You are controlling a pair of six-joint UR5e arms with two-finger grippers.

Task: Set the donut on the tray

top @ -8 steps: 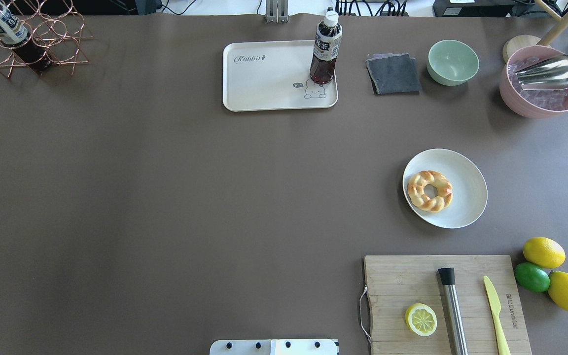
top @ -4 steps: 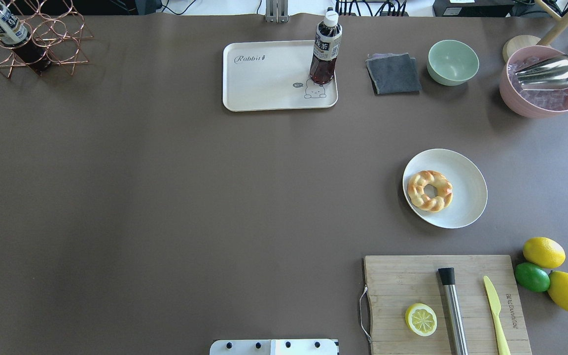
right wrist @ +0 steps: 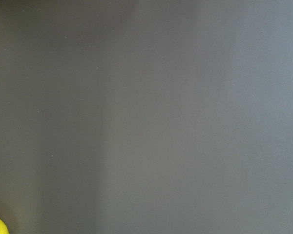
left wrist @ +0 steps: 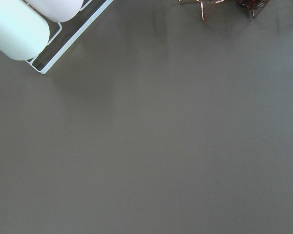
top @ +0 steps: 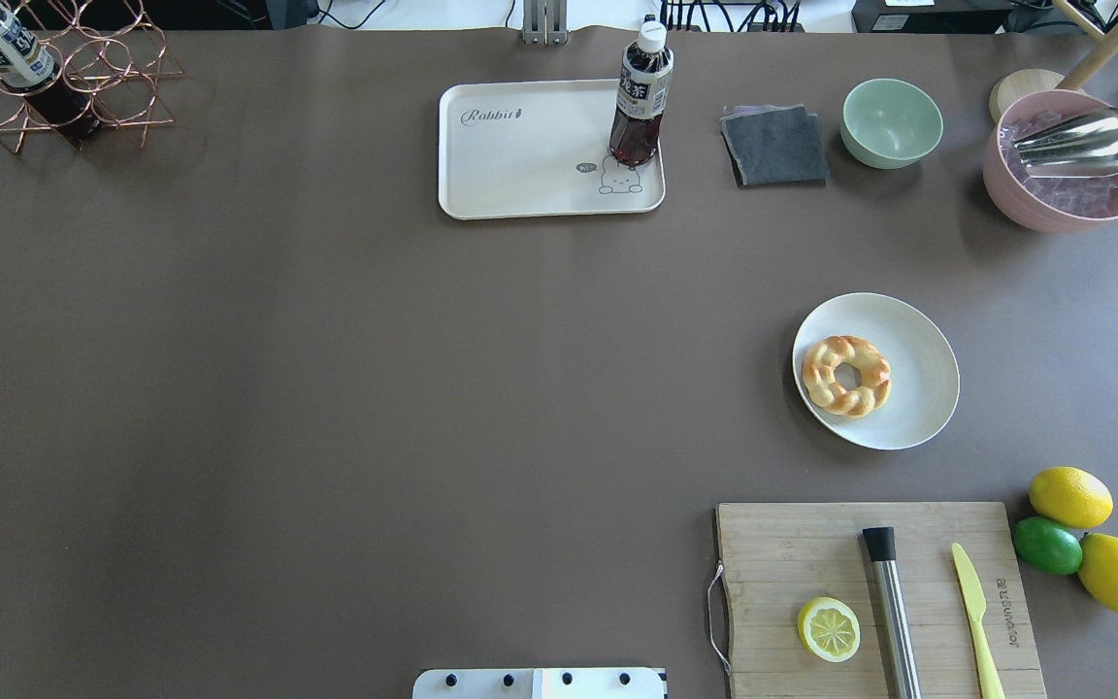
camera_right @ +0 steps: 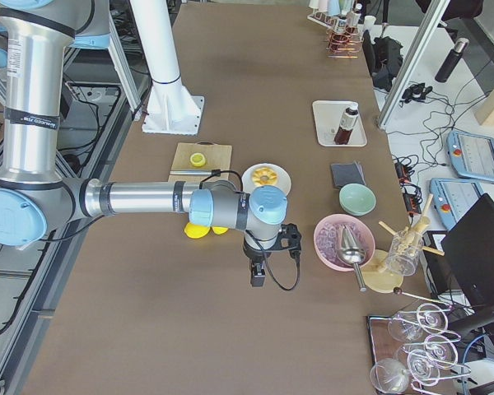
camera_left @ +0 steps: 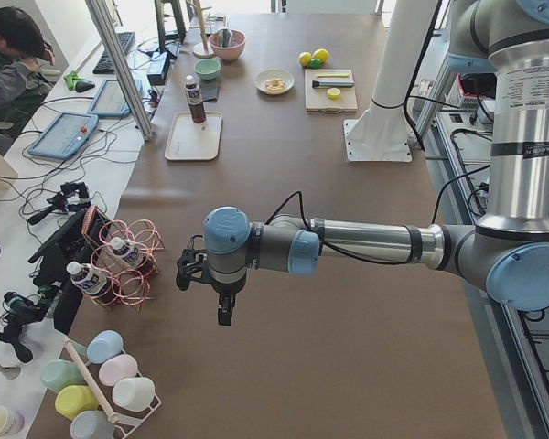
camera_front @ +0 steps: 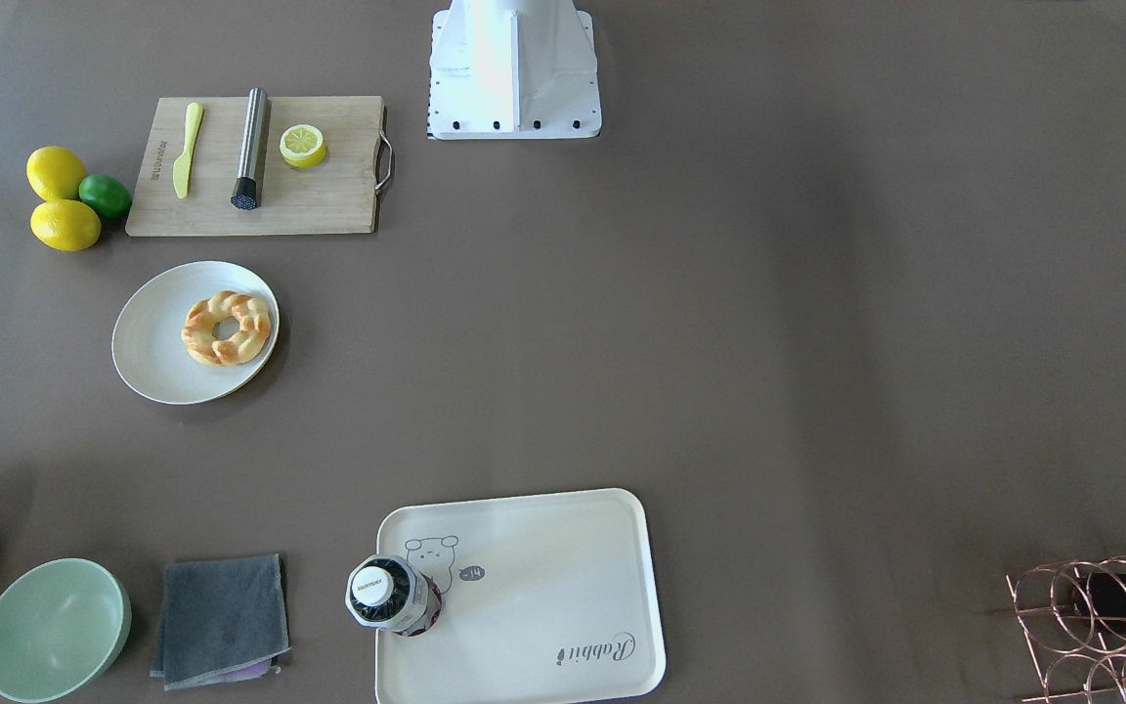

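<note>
The golden braided donut (top: pixel 846 376) lies on the left part of a round white plate (top: pixel 918 388) at the right of the table; it also shows in the front view (camera_front: pixel 227 329). The cream tray (top: pixel 520 165) with the bear drawing lies at the far middle and carries a tea bottle (top: pixel 641 97) at its right edge. Neither gripper shows in the overhead or front views. My left gripper (camera_left: pixel 224 315) hangs over the table's left end, far from the donut. My right gripper (camera_right: pixel 257 278) hangs over the right end, beyond the lemons. I cannot tell whether either is open or shut.
A wooden cutting board (top: pixel 792 563) with a lemon half (top: pixel 829 629), a steel rod and a yellow knife lies near the donut's plate. Lemons and a lime (top: pixel 1047 545) lie to its right. A grey cloth (top: pixel 774 146), green bowl (top: pixel 892 122), pink bowl and copper rack (top: pixel 54 78) stand at the back.
</note>
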